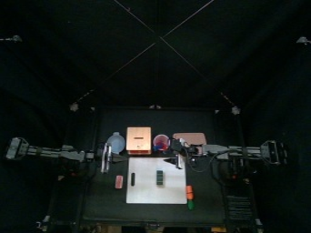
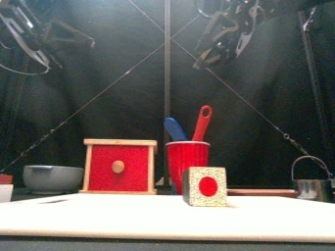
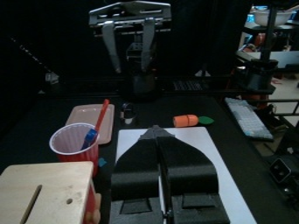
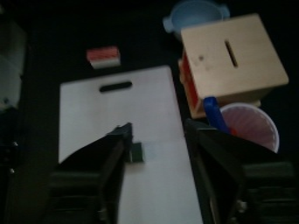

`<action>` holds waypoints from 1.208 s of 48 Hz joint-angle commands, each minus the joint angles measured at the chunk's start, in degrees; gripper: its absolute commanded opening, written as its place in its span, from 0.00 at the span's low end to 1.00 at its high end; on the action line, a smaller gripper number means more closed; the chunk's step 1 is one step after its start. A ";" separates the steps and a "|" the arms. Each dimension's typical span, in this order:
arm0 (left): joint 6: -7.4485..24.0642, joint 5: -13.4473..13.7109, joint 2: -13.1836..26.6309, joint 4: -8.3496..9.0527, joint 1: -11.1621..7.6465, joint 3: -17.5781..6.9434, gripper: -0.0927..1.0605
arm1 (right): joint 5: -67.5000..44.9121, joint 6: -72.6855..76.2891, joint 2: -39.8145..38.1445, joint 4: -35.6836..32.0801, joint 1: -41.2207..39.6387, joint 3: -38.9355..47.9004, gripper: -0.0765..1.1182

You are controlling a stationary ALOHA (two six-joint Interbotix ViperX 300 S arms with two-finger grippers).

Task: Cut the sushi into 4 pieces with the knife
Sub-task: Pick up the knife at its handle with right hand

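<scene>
Presently we find the task at its opening step, with no knife in hand. The sushi roll lies in one piece on the white cutting board, its speckled end with the red centre facing the table's front. We see no cut in it. Both tools, the blue knife and the red knife, stand in the red cup. The cup sits behind the board, just beside the wooden box.

The right gripper hangs above the board with its jaws set wide and nothing between them. Its wrist view shows the roll lying below the gap. The left gripper hangs by the board's left side with its jaws pressed together, empty.

In our judgement the next move is to fetch a knife. A gripper must travel back to the cup, come down on the part of one knife that protrudes, clamp it and lift it clear without tipping the cup. The two knives stand close together, so the approach calls for care to take one alone. The other arm may then need to steady the roll, which looks light and liable to slide under the blade. All three cuts are outstanding.
</scene>
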 commanded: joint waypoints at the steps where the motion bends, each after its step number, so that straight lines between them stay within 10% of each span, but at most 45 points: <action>1: -0.09 -0.62 0.18 0.09 0.00 -1.32 0.07 | 8.00 -0.26 4.31 -2.20 -0.70 -6.77 0.89; 43: -0.09 -0.62 0.09 0.09 0.00 -0.44 0.07 | 48.25 -2.99 31.29 -20.39 0.79 -30.76 0.87; 58: -0.09 -0.62 0.09 0.09 0.09 -0.35 0.07 | 49.22 -3.96 31.99 -20.48 0.62 -31.20 0.58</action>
